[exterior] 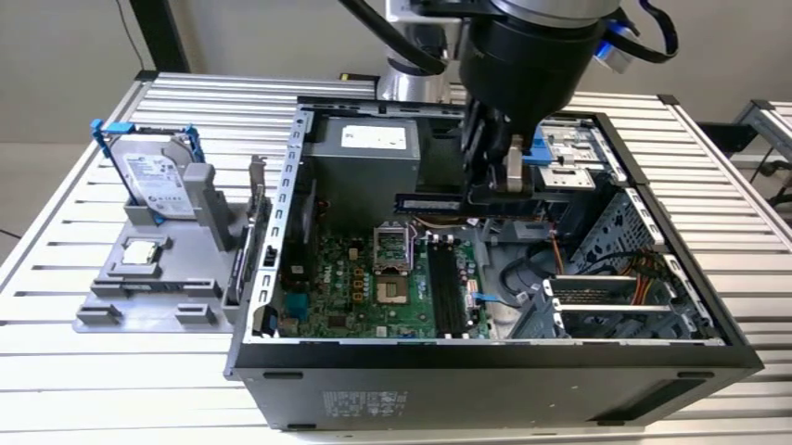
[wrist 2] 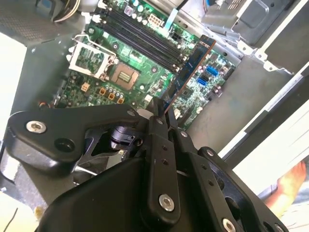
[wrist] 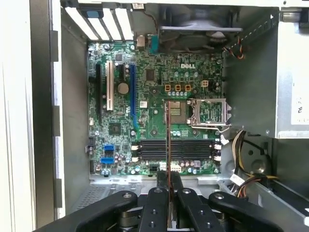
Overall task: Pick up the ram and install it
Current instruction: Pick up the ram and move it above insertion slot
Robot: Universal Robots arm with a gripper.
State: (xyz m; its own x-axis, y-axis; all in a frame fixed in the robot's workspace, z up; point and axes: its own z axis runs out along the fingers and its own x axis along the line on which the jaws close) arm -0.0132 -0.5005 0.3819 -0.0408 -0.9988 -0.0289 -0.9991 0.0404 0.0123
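Note:
The ram is a long, thin, dark blue-green stick held level above the open computer case. My gripper is shut on the middle of it. In the second wrist view the ram juts out from the gripper over the green motherboard. In the first wrist view the ram is seen edge-on, running out from the gripper and crossing the black memory slots at a right angle. The stick hangs above the slots, apart from them.
A silver hard drive in a blue-trimmed frame and a small square processor chip sit on a grey fixture at the exterior view's left. Inside the case are the power supply, the open processor socket, cables and metal walls.

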